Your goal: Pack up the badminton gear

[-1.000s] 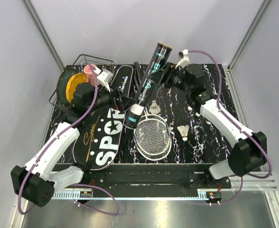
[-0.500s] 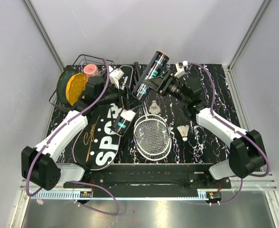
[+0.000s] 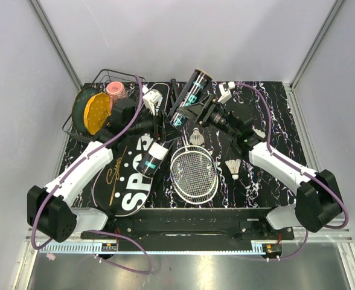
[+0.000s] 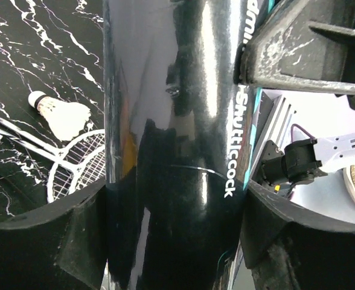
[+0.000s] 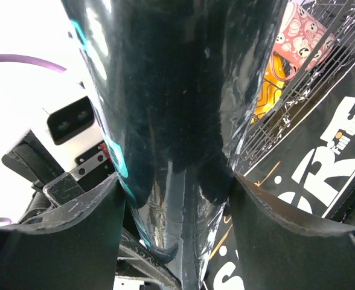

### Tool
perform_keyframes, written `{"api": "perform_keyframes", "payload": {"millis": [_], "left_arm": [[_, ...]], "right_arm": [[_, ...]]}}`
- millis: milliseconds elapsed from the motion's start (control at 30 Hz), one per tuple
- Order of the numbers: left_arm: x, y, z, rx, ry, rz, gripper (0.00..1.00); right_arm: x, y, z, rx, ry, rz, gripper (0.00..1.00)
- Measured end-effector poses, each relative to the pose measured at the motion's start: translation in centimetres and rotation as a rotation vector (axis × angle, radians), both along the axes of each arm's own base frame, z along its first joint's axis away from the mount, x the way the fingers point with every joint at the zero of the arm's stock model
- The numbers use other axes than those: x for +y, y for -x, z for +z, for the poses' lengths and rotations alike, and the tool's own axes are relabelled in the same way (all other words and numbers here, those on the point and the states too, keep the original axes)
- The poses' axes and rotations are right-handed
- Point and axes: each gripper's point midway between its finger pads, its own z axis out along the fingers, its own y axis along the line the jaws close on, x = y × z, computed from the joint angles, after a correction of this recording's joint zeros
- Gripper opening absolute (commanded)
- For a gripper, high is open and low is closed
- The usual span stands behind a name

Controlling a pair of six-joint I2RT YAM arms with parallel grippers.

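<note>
While the long black tube [image 3: 188, 99] hangs tilted, its capped end over the "SPORT" bag [image 3: 124, 187], the right claw [image 3: 194, 113] clamps it. Left wrist: the left claw [image 4: 174, 199] straddles it (whether pressing, unclear). Right wrist: judged best, the right holds until the left squeezes squarely.
</note>
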Motion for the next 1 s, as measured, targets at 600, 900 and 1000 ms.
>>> {"api": "perform_keyframes", "payload": {"millis": [600,900,1000], "left_arm": [[2.3,-0.4,-2.7,-0.114,-0.211,-0.003,0.31],[1.7,1.0,-3.1,-0.189,-0.211,-0.132,0.26],[1.3,1.9,-3.1,-0.189,-0.202,-0.179,0.24]], "right_arm": [[-10.1,1.0,8.6,-0.244,0.573,-0.264,1.0],[-13.4,-0.4,8.0,-0.187,0.664,-0.246,0.74],[-13.0,-0.6,7.1,-0.175,0.65,-0.176,0.74]]}}
